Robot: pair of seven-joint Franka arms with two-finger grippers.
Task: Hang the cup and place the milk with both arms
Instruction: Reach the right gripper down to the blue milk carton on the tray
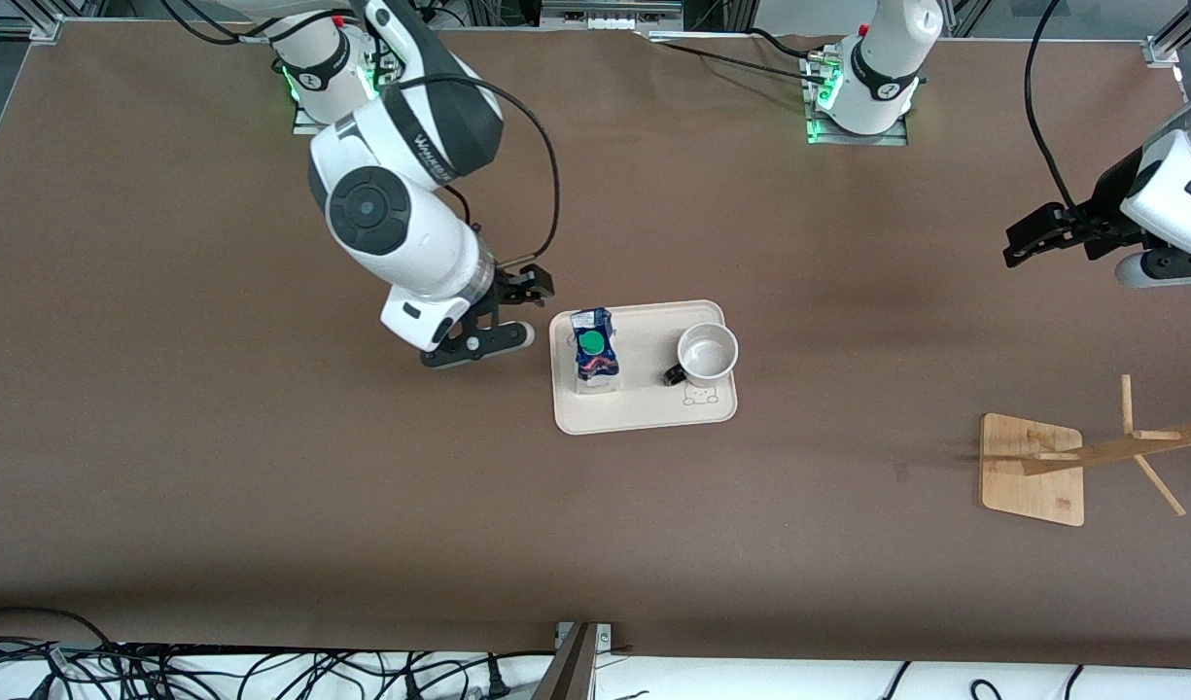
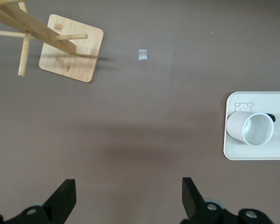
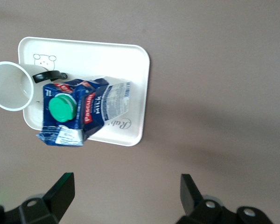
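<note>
Black fingers [image 3: 60, 191] of the right gripper [image 1: 503, 313] stand spread wide and hold nothing; the gripper hangs high over the brown table [image 1: 264, 486], just off the tray's [image 1: 644, 413] edge toward the right arm's end. With the tray as a clock face seen from the front camera and twelve toward the robots' bases, this gripper sits at about nine o'clock.

On the cream tray stands the milk [image 1: 594, 352], upright at its nine o'clock side, its green cap [image 3: 61, 107] on top, its blue and white carton marked in red. The cup [image 1: 707, 352] stands at about three o'clock on the same tray, mouth up and empty, its black loop handle [image 1: 672, 375] turned toward the milk and the front camera. A small bear drawing [image 1: 698, 394] lies on the tray floor just by the cup. Cup and milk stand apart.

The left gripper [image 1: 1042, 236] waits in the air near the left arm's end of the table, jaws wide apart and empty. A wooden rack [image 1: 1033, 472] with slanted pegs stands on the table at roughly four o'clock from the tray, well apart from it.
</note>
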